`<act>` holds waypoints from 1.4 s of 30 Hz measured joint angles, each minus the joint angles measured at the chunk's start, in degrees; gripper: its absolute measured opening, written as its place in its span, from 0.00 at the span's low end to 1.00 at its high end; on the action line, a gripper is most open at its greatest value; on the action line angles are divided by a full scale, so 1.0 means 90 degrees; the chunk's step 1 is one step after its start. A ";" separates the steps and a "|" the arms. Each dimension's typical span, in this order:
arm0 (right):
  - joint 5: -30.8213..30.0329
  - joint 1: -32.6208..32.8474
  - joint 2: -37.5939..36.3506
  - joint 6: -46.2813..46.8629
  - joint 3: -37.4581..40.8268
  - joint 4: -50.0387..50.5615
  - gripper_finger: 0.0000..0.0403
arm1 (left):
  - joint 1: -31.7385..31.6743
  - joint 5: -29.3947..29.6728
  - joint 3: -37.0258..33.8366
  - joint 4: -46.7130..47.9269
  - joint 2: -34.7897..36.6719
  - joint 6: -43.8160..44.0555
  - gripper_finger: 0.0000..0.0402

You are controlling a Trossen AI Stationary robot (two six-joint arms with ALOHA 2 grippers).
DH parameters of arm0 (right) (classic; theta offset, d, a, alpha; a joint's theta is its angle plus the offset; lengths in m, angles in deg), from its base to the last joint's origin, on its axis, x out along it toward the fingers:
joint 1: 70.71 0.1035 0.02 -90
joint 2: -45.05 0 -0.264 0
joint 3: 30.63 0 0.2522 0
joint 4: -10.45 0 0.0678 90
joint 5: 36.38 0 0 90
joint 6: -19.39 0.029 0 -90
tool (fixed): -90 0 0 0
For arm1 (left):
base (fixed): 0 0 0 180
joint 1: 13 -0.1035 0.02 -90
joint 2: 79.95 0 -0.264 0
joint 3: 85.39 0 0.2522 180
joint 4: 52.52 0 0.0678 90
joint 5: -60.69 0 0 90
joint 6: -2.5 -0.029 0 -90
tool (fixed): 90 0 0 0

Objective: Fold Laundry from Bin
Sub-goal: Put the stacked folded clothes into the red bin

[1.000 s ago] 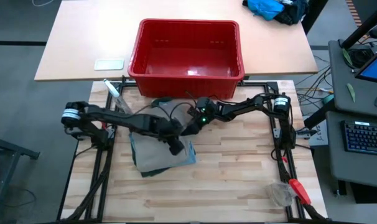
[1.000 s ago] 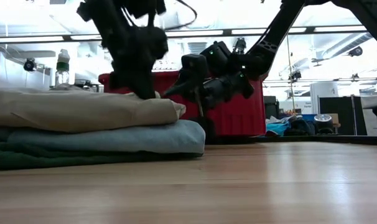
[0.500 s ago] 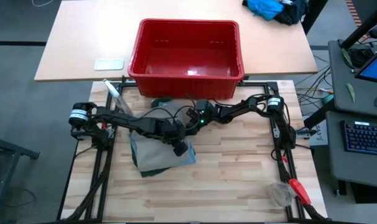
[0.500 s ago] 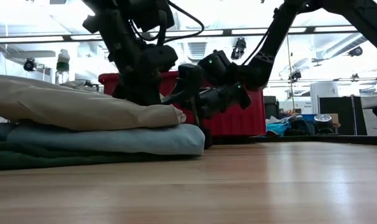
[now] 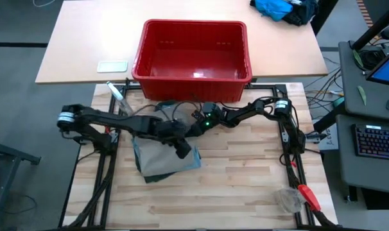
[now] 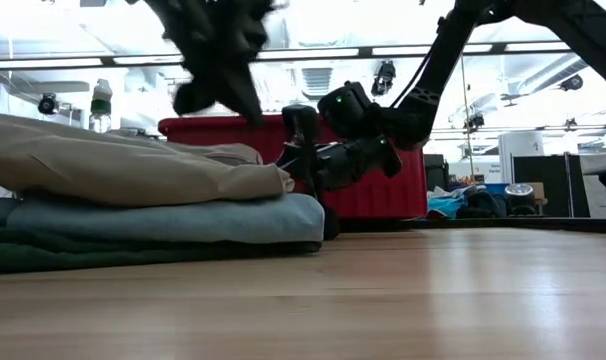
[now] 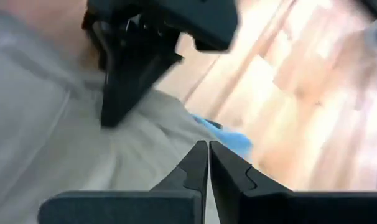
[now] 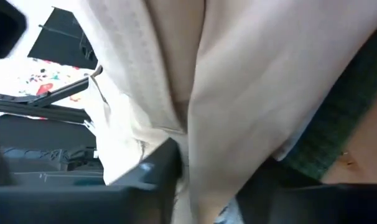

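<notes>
Khaki piece point(image 5: 157, 153) (apparently pinched) in right gripper point(image 5: 193, 130).

Folded stack point(image 6: 133, 205) — khaki on blue on green, right claw point(image 6: 301, 160) at its edge, red bin point(image 6: 383, 190) behind

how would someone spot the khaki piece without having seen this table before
Start at the red bin at the table's far edge and come toward the near side, to the stack of folded garments on the wooden top by both grippers. The khaki piece is the top layer, lying on a light blue layer with dark green at the bottom.
</notes>
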 joint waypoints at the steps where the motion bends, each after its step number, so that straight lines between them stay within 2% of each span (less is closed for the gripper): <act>1: 0.0004 -0.0011 0.0000 0.0007 0.0000 0.0001 0.26 | 0.0066 0.0001 -0.0050 0.0088 0.0196 0.0195 0.00; 6: 0.0098 -0.0063 -0.0002 0.0000 0.0000 0.0011 0.06 | 0.0510 0.0058 -0.0849 0.0554 0.1544 0.1742 0.00; 13: 0.0173 -0.0080 -0.0012 -0.0015 0.0005 -0.0020 0.03 | 0.0914 0.0269 -0.2768 0.0694 0.3462 0.5496 0.00; 15: 0.0218 -0.0082 -0.0015 -0.0017 0.0010 -0.0052 0.03 | 0.0936 0.0297 -0.3191 0.0562 0.3783 0.6036 0.01; 18: 0.0335 -0.0085 -0.0015 -0.0024 -0.0001 -0.0069 0.03 | 0.0942 0.0343 -0.3557 0.0330 0.4059 0.6167 0.05; 22: 0.0463 -0.0087 -0.0012 -0.0001 -0.0065 -0.0042 0.03 | 0.0942 0.0435 -0.3635 0.0325 0.4199 0.6141 0.13; 26: 0.0502 -0.0092 -0.0005 -0.0021 -0.0127 -0.0009 0.03 | 0.0942 0.0395 -0.3386 0.0997 0.4214 0.6131 0.23; 30: 0.0499 -0.0092 -0.0005 -0.0049 -0.0138 -0.0021 0.03 | 0.0942 0.0391 -0.3172 0.1717 0.4210 0.6182 0.36; 37: 0.0483 -0.0085 -0.0005 -0.0075 -0.0153 0.0067 0.03 | 0.0942 0.0594 -0.3281 0.1676 0.3998 0.6586 0.63; 42: 0.0470 -0.0062 -0.0007 -0.0070 -0.0153 0.0074 0.03 | 0.0942 0.0612 -0.3256 0.1677 0.3692 0.6811 0.77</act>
